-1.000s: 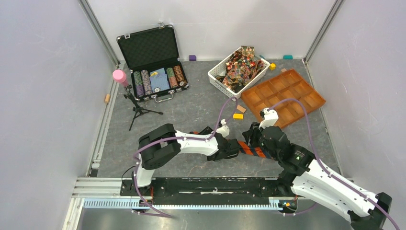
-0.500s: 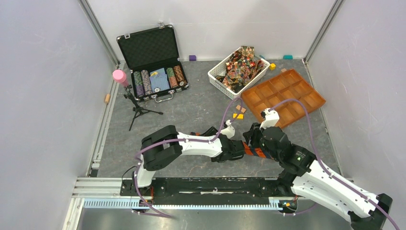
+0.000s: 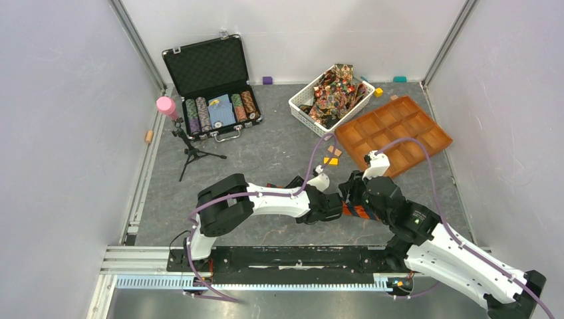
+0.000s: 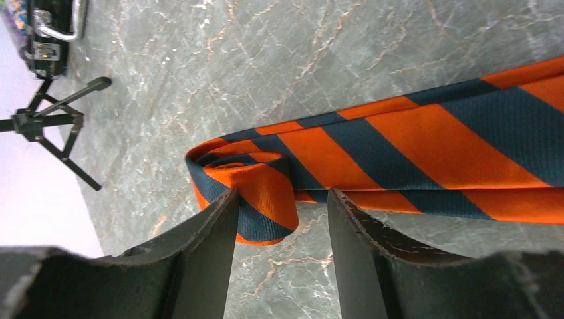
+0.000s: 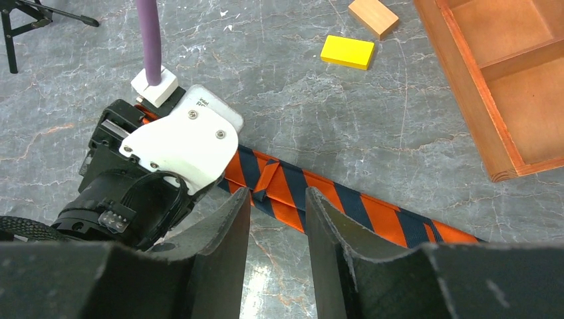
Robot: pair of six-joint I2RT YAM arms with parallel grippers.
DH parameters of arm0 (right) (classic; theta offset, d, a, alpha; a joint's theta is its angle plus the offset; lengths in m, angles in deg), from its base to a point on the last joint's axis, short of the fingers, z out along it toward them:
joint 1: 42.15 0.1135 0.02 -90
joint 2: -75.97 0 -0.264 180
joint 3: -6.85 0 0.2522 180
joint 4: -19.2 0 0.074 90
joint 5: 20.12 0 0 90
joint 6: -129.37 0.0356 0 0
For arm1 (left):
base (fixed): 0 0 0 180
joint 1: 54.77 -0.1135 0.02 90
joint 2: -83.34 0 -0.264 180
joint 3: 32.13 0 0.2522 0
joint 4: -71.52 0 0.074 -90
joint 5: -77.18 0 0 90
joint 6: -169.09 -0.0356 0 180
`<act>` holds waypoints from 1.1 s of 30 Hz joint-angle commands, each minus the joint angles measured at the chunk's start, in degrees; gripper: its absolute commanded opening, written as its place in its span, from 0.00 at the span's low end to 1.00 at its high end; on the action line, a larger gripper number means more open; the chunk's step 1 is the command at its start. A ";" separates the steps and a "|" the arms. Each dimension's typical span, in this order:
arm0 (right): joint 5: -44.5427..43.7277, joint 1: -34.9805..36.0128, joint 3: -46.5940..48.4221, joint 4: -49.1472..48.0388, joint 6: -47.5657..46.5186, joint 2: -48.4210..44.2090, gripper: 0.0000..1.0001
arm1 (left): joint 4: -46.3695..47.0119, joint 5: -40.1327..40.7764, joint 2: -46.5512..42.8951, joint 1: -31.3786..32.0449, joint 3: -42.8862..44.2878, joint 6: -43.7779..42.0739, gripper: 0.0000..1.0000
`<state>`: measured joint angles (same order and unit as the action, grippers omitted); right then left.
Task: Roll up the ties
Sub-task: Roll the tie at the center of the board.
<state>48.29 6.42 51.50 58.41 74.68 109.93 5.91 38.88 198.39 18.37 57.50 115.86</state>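
Observation:
The orange-and-dark striped tie (image 4: 399, 146) lies flat on the grey table, its near end coiled into a small roll (image 4: 249, 189). My left gripper (image 4: 282, 199) is open. The roll sits between its fingertips, touching the left finger (image 4: 213, 232), with a gap to the other finger. In the right wrist view the tie (image 5: 346, 203) runs from under the left wrist down to the right. My right gripper (image 5: 278, 196) is open, its tips well above the tie. From above, both grippers (image 3: 330, 205) (image 3: 352, 194) meet over the tie (image 3: 358, 211). Several patterned ties (image 3: 334, 92) fill a white basket.
A white basket (image 3: 299, 109) stands at the back. An orange wooden compartment tray (image 3: 399, 136) is right of it. A yellow block (image 5: 346, 52) and a tan block (image 5: 373, 15) lie on the table. An open black poker chip case (image 3: 213, 86) and a small tripod (image 3: 189, 149) stand at the left.
My left gripper has shifted right along the tie toward the right gripper. Less of the striped tie shows between the two grippers from above.

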 commanded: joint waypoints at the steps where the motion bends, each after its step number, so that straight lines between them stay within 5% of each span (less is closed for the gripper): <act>1: -1.85 -0.15 0.14 0.56 0.77 -1.07 0.42 | 4.20 -2.35 -0.14 0.33 1.58 1.67 0.58; 18: -4.42 -0.15 1.86 1.76 0.57 -1.60 0.43 | 6.47 -3.21 -5.89 0.24 -0.70 2.03 0.58; 28: -2.42 -0.19 0.03 -2.65 3.62 -1.42 0.55 | 9.59 -4.16 -22.86 0.13 -5.65 -1.40 0.62; 33: 2.84 -0.18 -1.80 -9.13 3.93 1.53 0.56 | 20.76 -11.62 -35.89 -3.47 -16.78 -3.88 0.63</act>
<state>47.20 6.40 51.09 56.51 77.31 109.32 16.79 33.22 171.18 17.87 48.32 114.60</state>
